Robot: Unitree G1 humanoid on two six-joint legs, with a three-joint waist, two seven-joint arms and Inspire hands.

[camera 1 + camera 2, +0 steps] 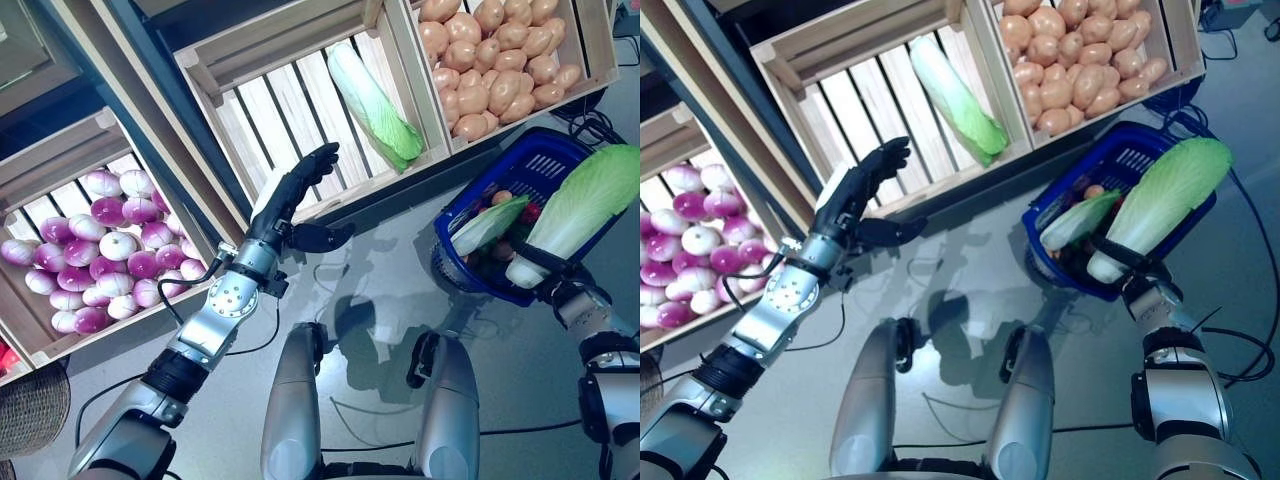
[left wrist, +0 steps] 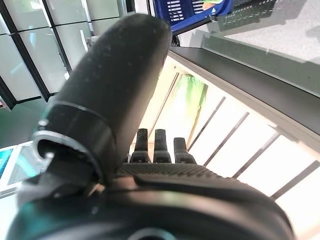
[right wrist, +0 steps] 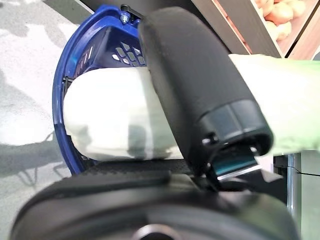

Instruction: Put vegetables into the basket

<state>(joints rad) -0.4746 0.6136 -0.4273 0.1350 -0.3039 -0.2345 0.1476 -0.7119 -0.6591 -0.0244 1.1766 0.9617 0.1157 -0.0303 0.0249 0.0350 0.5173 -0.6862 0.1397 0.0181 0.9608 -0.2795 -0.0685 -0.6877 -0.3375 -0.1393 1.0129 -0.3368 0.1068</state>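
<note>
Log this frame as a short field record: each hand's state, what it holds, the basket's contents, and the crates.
right hand: shut on a pale green napa cabbage, held over the blue plastic basket
left hand: open, empty, in front of the middle wooden crate
basket contents: another cabbage, smaller items unclear
middle crate: one loose cabbage
other crates: brown potatoes; purple-white onions

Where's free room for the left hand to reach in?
Middle crate: bare slats left of its single cabbage, where the open left hand hovers. Crowded: onion crate, potato crate, and the basket under the right hand's cabbage.
</note>
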